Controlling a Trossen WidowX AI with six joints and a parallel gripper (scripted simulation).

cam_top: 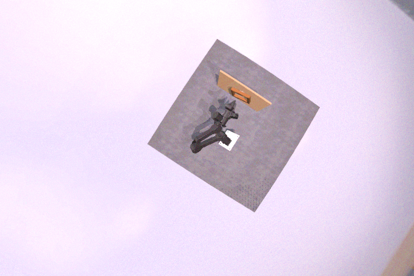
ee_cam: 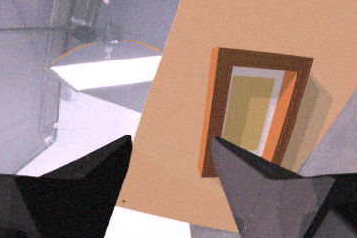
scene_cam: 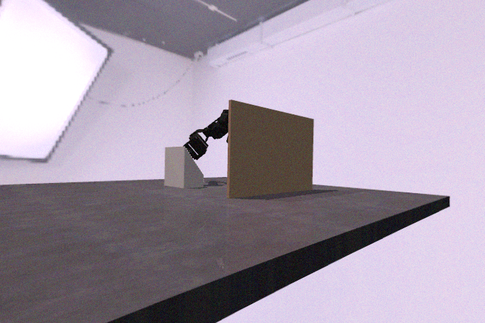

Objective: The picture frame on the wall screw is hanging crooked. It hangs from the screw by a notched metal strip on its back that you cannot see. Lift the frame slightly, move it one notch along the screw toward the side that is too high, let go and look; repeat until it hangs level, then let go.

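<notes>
The picture frame hangs on the front of the tan board. Against the board's top edge it hangs tilted: facing the board, its right end is higher. In the wrist view the board's top edge runs down the left, and that higher end is uppermost. The screw and notched strip cannot be made out. My gripper is partly open and empty, in front of the board near the frame's left end. One finger overlaps the frame's lower corner in the wrist view; no grip shows. The exterior camera sees only the board's back.
The board stands upright on the grey table. My arm reaches from the pale pedestal, whose white top shows from above. The board hides the gripper in the exterior view.
</notes>
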